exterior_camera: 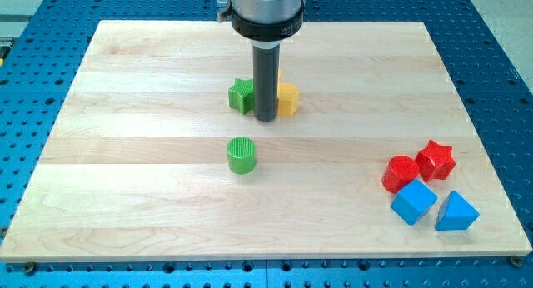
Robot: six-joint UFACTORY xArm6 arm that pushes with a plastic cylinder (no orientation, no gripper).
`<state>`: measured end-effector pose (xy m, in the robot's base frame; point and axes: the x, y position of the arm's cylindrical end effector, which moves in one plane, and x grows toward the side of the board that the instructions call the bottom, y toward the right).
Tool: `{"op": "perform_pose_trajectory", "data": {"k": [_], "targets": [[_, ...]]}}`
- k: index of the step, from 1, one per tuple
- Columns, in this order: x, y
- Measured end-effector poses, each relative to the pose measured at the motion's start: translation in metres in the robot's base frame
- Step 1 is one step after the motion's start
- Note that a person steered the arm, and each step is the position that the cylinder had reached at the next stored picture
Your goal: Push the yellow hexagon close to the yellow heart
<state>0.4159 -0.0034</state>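
My tip (266, 119) stands on the board near the view's top centre. A yellow block (288, 99) sits just to the right of the rod, touching or nearly touching it; its shape is partly hidden, so I cannot tell whether it is the hexagon or the heart. A sliver of yellow (280, 74) shows behind the rod above it; I cannot tell whether it is a second yellow block. A green block (241, 96) sits just to the left of the rod.
A green cylinder (241, 155) stands below my tip. At the view's lower right lie a red cylinder (400, 173), a red star (435, 160), a blue cube (414, 201) and a blue triangular block (456, 212). The wooden board (125, 196) lies on a blue perforated table.
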Motion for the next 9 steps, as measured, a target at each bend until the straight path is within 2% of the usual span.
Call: {"op": "perform_pose_trajectory", "data": {"k": [1,6,7,8,9], "targets": [[0.0,-0.015],[-0.003,0.035],[0.013,0.025],[0.065,0.024],[0.047,0.042]]}}
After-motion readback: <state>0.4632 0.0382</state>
